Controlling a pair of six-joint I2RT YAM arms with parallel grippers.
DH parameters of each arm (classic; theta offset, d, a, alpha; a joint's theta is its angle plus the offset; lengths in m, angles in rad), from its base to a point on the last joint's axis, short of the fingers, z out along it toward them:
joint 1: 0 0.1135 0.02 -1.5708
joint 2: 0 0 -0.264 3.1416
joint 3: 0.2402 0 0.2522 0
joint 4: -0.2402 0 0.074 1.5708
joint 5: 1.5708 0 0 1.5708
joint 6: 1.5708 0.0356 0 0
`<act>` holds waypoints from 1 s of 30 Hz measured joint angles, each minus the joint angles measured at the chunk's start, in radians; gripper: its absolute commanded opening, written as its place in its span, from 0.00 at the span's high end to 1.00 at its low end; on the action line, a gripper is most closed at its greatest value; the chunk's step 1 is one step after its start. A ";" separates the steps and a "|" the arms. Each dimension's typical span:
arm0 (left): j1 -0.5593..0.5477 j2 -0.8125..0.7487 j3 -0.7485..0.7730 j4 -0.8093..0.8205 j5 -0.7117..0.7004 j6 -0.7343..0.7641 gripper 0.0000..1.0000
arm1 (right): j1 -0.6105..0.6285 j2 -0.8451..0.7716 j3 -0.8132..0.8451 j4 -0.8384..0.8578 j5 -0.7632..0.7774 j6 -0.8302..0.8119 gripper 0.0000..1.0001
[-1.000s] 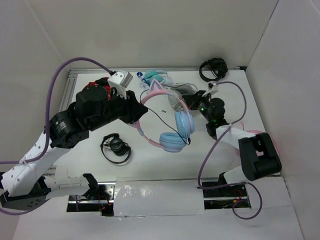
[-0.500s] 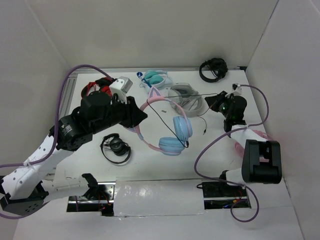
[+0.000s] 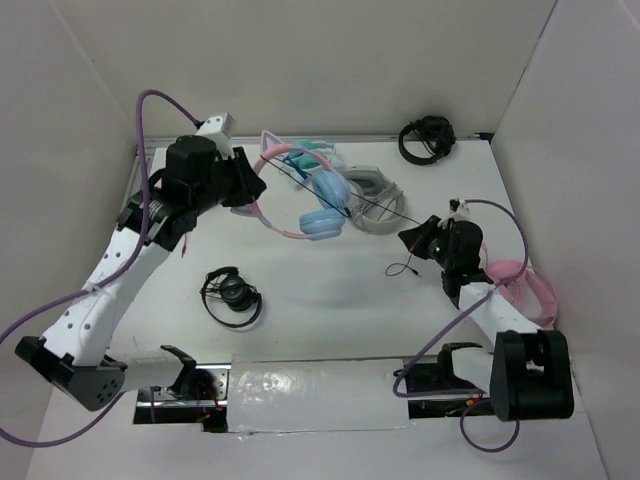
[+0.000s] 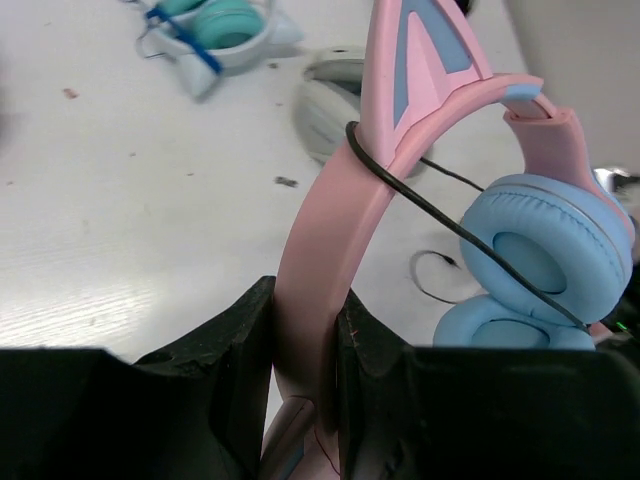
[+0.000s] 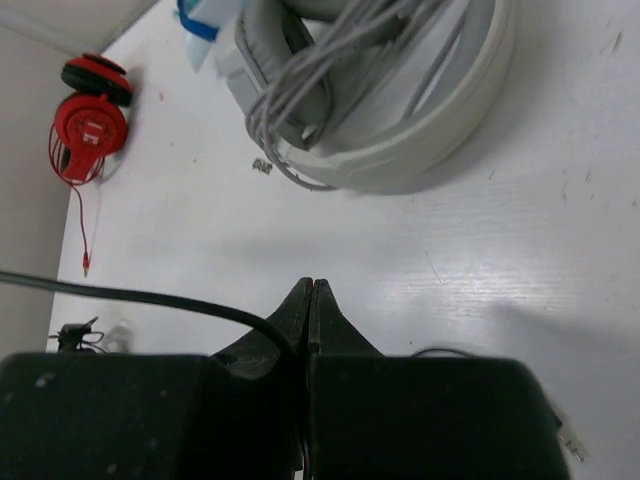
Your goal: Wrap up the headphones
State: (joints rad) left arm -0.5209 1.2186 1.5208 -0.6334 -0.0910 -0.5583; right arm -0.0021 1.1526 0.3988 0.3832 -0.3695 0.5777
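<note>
The headphones hang lifted over the back of the table, with pink cat-ear headband (image 3: pixel 262 205) and light blue ear cups (image 3: pixel 325 203). My left gripper (image 3: pixel 246 186) is shut on the headband (image 4: pixel 325 230), which is pinched between both fingers (image 4: pixel 240 340). The thin black cable (image 4: pixel 440 215) loops once around the headband and crosses an ear cup (image 4: pixel 540 240). It runs taut to the right to my right gripper (image 3: pixel 410 238). In the right wrist view that gripper (image 5: pixel 311 292) is shut, with the cable (image 5: pixel 150 297) leading in between its pads. The cable's loose end (image 3: pixel 397 269) lies on the table.
Grey-white headphones (image 3: pixel 375 195) and teal-and-white ones (image 3: pixel 310 152) lie behind the lifted pair. Small black headphones (image 3: pixel 232 295) sit front left, another black pair (image 3: pixel 425 137) back right, all-pink ones (image 3: pixel 525 285) by the right wall, red ones (image 5: pixel 92 115) far left.
My left arm has carried the headphones down and toward the back left. My right gripper has moved nearer and slightly right, keeping hold of the cable, which now stretches taut.
</note>
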 measured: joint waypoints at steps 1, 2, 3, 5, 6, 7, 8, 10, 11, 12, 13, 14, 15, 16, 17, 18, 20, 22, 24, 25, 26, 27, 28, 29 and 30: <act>0.043 0.017 0.000 -0.009 0.016 0.000 1.00 | 0.001 -0.031 -0.001 -0.013 0.008 -0.003 1.00; 0.082 0.029 -0.002 -0.013 0.032 0.003 1.00 | 0.002 -0.066 -0.001 -0.021 0.021 -0.006 1.00; 0.117 0.039 -0.010 -0.011 0.055 0.008 1.00 | 0.004 -0.099 -0.001 -0.028 0.029 -0.010 1.00; 0.172 0.042 -0.038 0.006 0.099 0.011 1.00 | 0.006 -0.163 0.000 -0.045 0.047 -0.023 1.00; 0.188 0.042 -0.051 0.013 0.120 0.014 1.00 | 0.009 -0.188 0.000 -0.060 0.056 -0.029 1.00; 0.200 0.042 -0.065 0.024 0.135 0.021 1.00 | 0.017 -0.217 0.000 -0.081 0.069 -0.039 1.00; 0.209 0.042 -0.082 0.039 0.146 0.031 1.00 | 0.028 -0.244 0.002 -0.109 0.081 -0.049 1.00; 0.227 0.047 -0.102 0.058 0.158 0.037 1.00 | 0.052 -0.285 0.013 -0.166 0.100 -0.066 1.00; 0.240 0.057 -0.103 0.060 0.166 0.038 1.00 | 0.077 -0.305 0.028 -0.208 0.110 -0.082 1.00; 0.248 0.069 -0.103 0.070 0.170 0.042 1.00 | 0.100 -0.322 0.045 -0.247 0.124 -0.097 1.00; 0.256 0.081 -0.103 0.082 0.170 0.048 1.00 | 0.128 -0.341 0.065 -0.283 0.135 -0.114 1.00; 0.264 0.100 -0.103 0.104 0.164 0.056 1.00 | 0.163 -0.365 0.087 -0.317 0.145 -0.139 1.00; 0.269 0.117 -0.103 0.118 0.159 0.059 1.00 | 0.198 -0.386 0.107 -0.342 0.150 -0.162 1.00; 0.272 0.135 -0.103 0.127 0.151 0.060 1.00 | 0.238 -0.407 0.131 -0.367 0.157 -0.187 1.00; 0.275 0.155 -0.103 0.134 0.143 0.059 1.00 | 0.276 -0.423 0.158 -0.394 0.161 -0.214 1.00; 0.277 0.179 -0.102 0.139 0.135 0.059 1.00 | 0.318 -0.437 0.180 -0.412 0.164 -0.243 1.00; 0.272 0.223 -0.100 0.139 0.124 0.063 1.00 | 0.406 -0.457 0.223 -0.449 0.171 -0.299 1.00; 0.259 0.261 -0.100 0.139 0.121 0.066 1.00 | 0.489 -0.466 0.259 -0.490 0.176 -0.361 1.00; 0.244 0.289 -0.100 0.139 0.119 0.083 1.00 | 0.557 -0.458 0.301 -0.539 0.188 -0.416 1.00; 0.238 0.301 -0.100 0.139 0.119 0.093 1.00 | 0.588 -0.446 0.323 -0.560 0.196 -0.441 1.00; 0.232 0.308 -0.099 0.137 0.119 0.106 1.00 | 0.617 -0.432 0.345 -0.580 0.202 -0.461 1.00; 0.221 0.317 -0.099 0.142 0.117 0.119 1.00 | 0.647 -0.412 0.370 -0.595 0.211 -0.487 1.00; 0.205 0.320 -0.100 0.150 0.113 0.138 1.00 | 0.673 -0.389 0.394 -0.614 0.219 -0.513 1.00; 0.189 0.323 -0.101 0.163 0.103 0.161 1.00 | 0.693 -0.367 0.415 -0.626 0.222 -0.535 1.00; 0.171 0.324 -0.106 0.181 0.092 0.180 1.00 | 0.715 -0.341 0.437 -0.640 0.228 -0.557 1.00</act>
State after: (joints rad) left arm -0.3504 1.5425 1.4147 -0.4526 0.0013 -0.3782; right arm 0.7128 0.8120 0.8360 -0.2565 -0.1417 0.0212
